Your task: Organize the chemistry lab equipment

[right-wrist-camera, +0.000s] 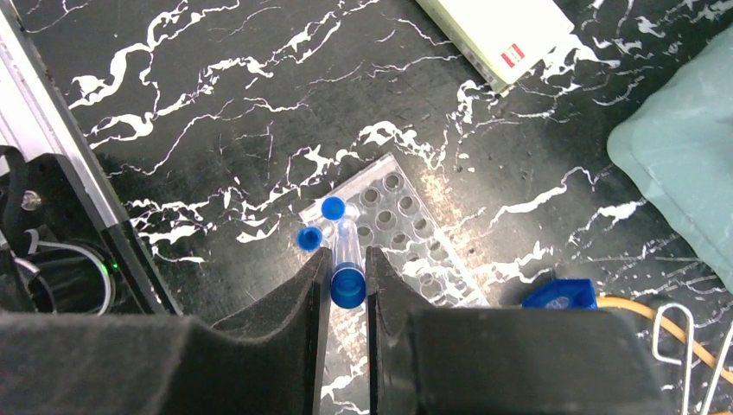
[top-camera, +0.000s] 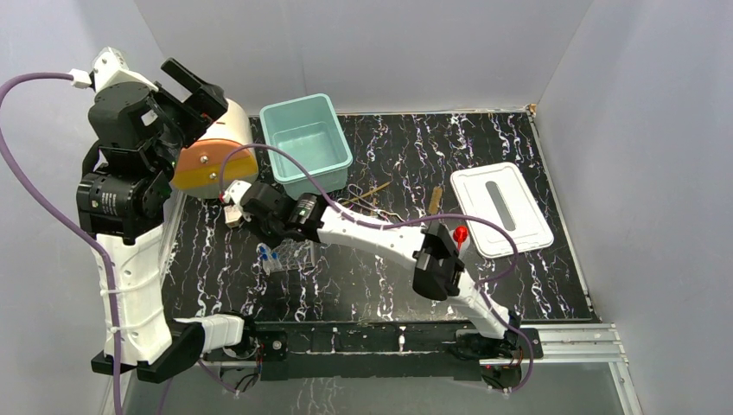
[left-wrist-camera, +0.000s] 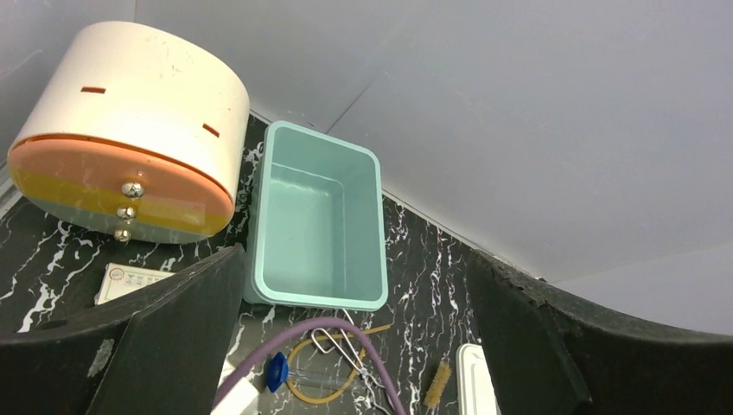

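**Ana:** Black stone with white veins, that's the surface (top-camera: 536, 156). What's biggest on it?

**Ben:** The cream-and-orange drum (top-camera: 207, 160), on its side just left of the teal bin (top-camera: 307, 143). The left hand (top-camera: 197, 93) is raised above the drum, its fingers spread wide apart.

**Ana:** And right of the bin?

**Ben:** A flat white lid (top-camera: 501, 207), well apart from it.

**Ana:** Where's the lab equipment?

**Ben:** All in front of the bin, on the side toward the arm bases. The clear rack (right-wrist-camera: 406, 233) lies flat off the bin's front-left corner. The right hand (right-wrist-camera: 347, 281) hangs over it, fingers pressed onto a blue-capped vial (right-wrist-camera: 344, 251) at its cap. Two other vials (right-wrist-camera: 333, 207) show their caps at the rack's end (in a well or just beside it, I can't tell).

**Ana:** The bottle?

**Ben:** The red-nozzled squeeze bottle (top-camera: 461, 235) stands front-right of the bin, mostly hidden by the right arm.

**Ana:** Smaller things?

**Ben:** Right in front of the bin lies the amber tubing loop (left-wrist-camera: 300, 350), with the metal tongs (left-wrist-camera: 339, 343) across it. The syringe's blue end (left-wrist-camera: 275, 372) sits at the loop's left edge. A small brush (left-wrist-camera: 438, 385) lies to the right, and a white box (left-wrist-camera: 130, 281) front-left of the bin, by the drum.
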Controlling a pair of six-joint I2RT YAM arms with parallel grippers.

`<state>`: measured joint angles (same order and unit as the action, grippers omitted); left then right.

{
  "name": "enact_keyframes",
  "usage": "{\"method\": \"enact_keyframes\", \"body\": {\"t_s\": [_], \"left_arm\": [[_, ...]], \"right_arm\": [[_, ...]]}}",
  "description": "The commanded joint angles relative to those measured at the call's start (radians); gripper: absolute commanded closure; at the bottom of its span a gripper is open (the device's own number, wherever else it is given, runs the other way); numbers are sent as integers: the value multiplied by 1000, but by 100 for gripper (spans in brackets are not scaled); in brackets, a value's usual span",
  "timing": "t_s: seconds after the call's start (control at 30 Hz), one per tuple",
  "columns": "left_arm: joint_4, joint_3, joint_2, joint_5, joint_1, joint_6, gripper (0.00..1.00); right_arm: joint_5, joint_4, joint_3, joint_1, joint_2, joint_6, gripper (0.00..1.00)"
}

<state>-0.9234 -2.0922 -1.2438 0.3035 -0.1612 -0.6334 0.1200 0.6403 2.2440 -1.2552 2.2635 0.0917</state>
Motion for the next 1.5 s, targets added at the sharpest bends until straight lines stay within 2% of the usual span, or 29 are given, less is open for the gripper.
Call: {"method": "enact_keyframes", "body": {"t_s": [0.0, 0.37, 0.77, 1.47], "left_arm": [[-7, -48, -11, 15, 2, 31, 2], [-5, -46, -29, -15, 2, 15, 2], [-17, -40, -43, -46, 2, 3, 2], [-20, -35, -36, -48, 2, 11, 2]], "right_arm": [[31, 108, 166, -11, 63, -31, 74], [77, 171, 206, -28, 76, -62, 74], [13, 213, 232, -38, 112, -65, 74], [41, 170, 260, -36, 182, -90, 75]]}}
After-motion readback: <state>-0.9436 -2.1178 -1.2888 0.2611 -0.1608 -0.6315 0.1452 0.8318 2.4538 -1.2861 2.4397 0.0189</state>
